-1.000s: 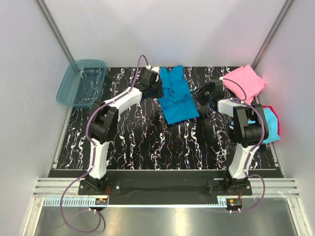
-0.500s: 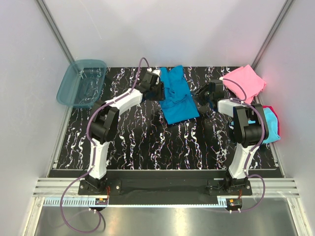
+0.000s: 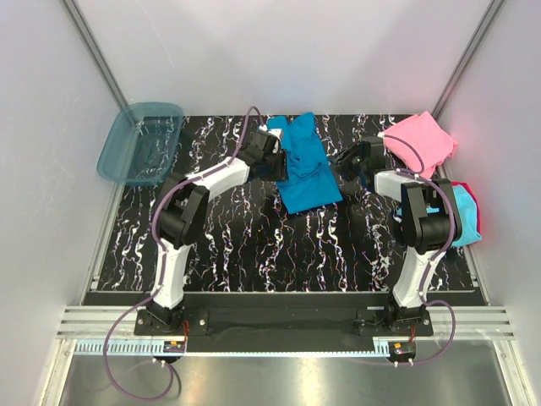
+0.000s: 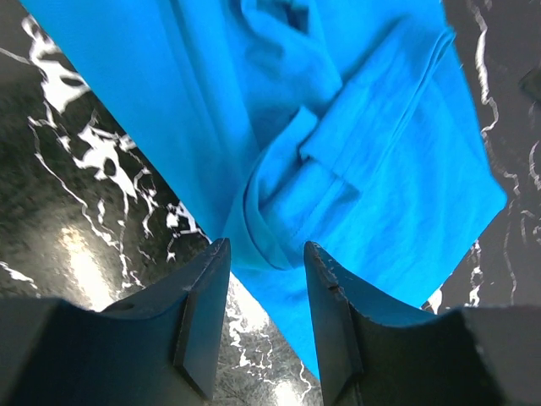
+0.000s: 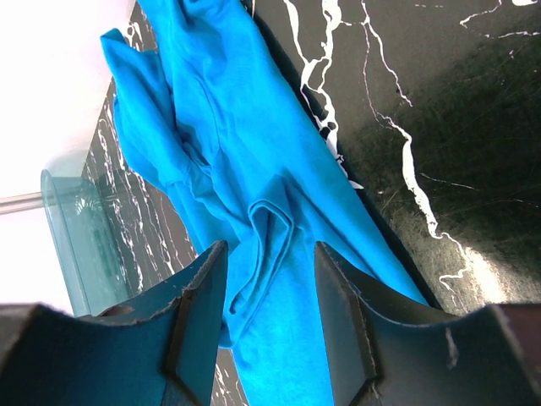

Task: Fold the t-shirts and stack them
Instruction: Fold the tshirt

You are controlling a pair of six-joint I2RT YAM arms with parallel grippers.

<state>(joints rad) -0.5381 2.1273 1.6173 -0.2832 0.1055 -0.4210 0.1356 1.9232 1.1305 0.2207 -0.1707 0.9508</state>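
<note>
1. The left gripper [image 3: 276, 157] [image 4: 265, 254] has its jaws partly apart with nothing clamped between them. It hangs at the left border of the teal-blue shirt [image 3: 306, 169] [image 4: 380, 161]. In the wrist view a rounded fold of that cloth shows in the gap between the fingers [image 4: 207, 313]. Whether the tips touch the cloth cannot be told.
2. The right gripper [image 3: 349, 160] [image 5: 270, 254] also has its jaws partly apart and holds nothing. It sits just off the shirt's right border, over bare black marbled surface [image 3: 254, 245]. Its wrist camera looks along the length of the shirt [image 5: 220, 152].
3. The teal-blue shirt lies between the two grippers in the middle of the far half of the surface. It runs from the far edge toward the centre. The far part is rumpled and bunched, while the near part is flatter and wider. It is only loosely folded, with creases and an overlapping flap.
4. A pink shirt [image 3: 423, 139] lies folded at the far right corner, just beyond the right gripper.
5. At the right edge, a cyan shirt [image 3: 467, 222] rests on a magenta-red shirt [image 3: 476, 201]. Both are partly hidden by the right arm [image 3: 427, 216].
6. A translucent blue tub [image 3: 139, 142] [image 5: 68, 228] sits at the far left corner and overhangs the left edge.
</note>
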